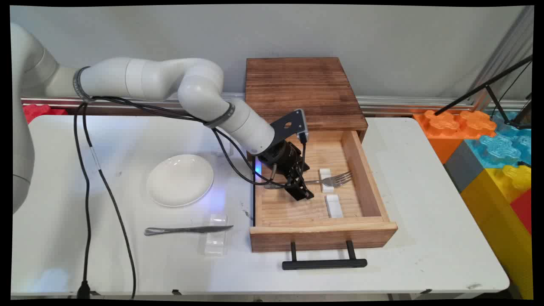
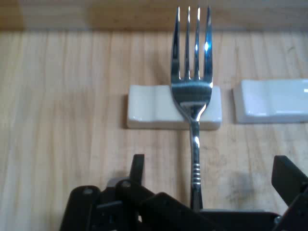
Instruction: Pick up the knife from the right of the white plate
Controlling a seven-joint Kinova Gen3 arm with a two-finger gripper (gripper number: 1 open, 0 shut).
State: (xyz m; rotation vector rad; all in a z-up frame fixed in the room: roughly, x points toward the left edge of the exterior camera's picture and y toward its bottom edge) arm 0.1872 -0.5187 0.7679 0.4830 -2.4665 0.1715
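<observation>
no readable writing or labels anywhere i can see. my hand (image 1: 302, 192) is down inside the open wooden drawer (image 1: 369, 180), over the fork (image 2: 193, 91)'s handle. in the hand view one finger (image 2: 138, 168) is left of the handle and the other well off at 3 o'clock, so the hand is spread and not pinching the fork. the fork lies flat, its neck across a white rest (image 2: 149, 108), tines pointing to 12 o'clock in the hand view, toward the drawer's right wall in the main view. a second white rest (image 2: 272, 101) sits just beside the first, at its 3 o'clock in the hand view, with nothing on it. on the table (image 1: 425, 221), at 9 o'clock from the drawer: a white plate (image 1: 180, 179), and at its 6 o'clock a knife (image 1: 187, 230) resting on a clear block (image 1: 215, 238). the drawer's black handle (image 1: 324, 263) faces 6 o'clock. arm cables hang across the table's left side.
</observation>
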